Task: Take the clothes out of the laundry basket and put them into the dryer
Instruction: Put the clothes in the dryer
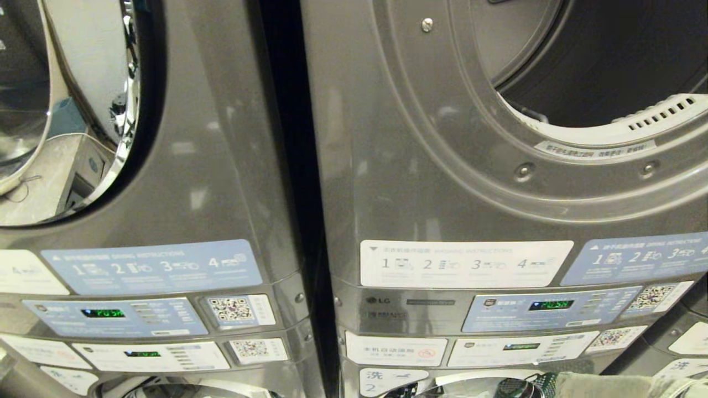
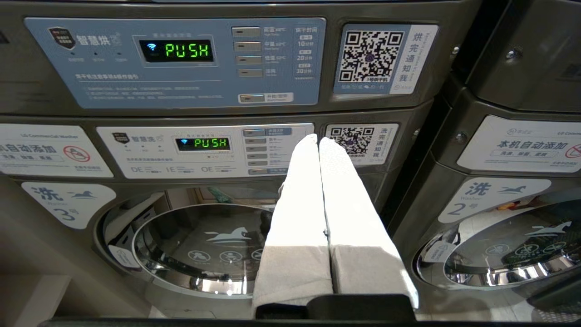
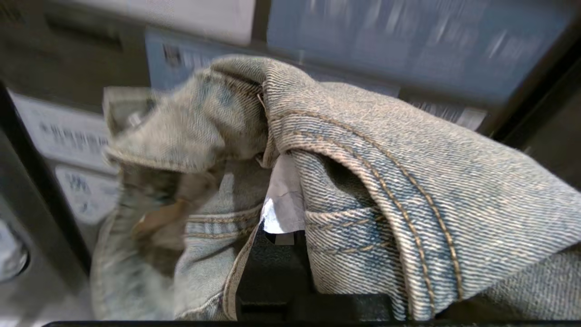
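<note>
Denim up close: faded blue jeans (image 3: 363, 190), heavy twill with tan double stitching, bunched thickly over the right end effector (image 3: 283, 213) and filling most of the right wrist view. Only a pale bit of finger pokes out from under the folds.

Right grip: pinched narrow on the jeans, so it's carrying them. In the head view the same cloth (image 1: 619, 385) just peeks in at the bottom right corner, low down by the control panels.

Dryer: big grey metal front, smooth and slightly glossy. Its round opening (image 1: 608, 72) sits at upper right with the door out of the way, a dark drum inside and a pale slotted vent strip along the lower lip.

Key relation: the opening is above the jeans and roughly straight over them, so my guess is the next move is mostly a lift up and then a push forward into the drum. Right arm is the nearer one by far, and it's already loaded.

Second machine: a twin unit on the left (image 1: 155, 166) with a chrome-ringed door.

Left end effector (image 2: 317, 141): two white fingers pressed together, holding nothing, parked in front of the lower panel with the green PUSH display (image 2: 211, 143).

Basket: only a bit of its dark mesh side visible, it sits in front of washer 2.
</note>
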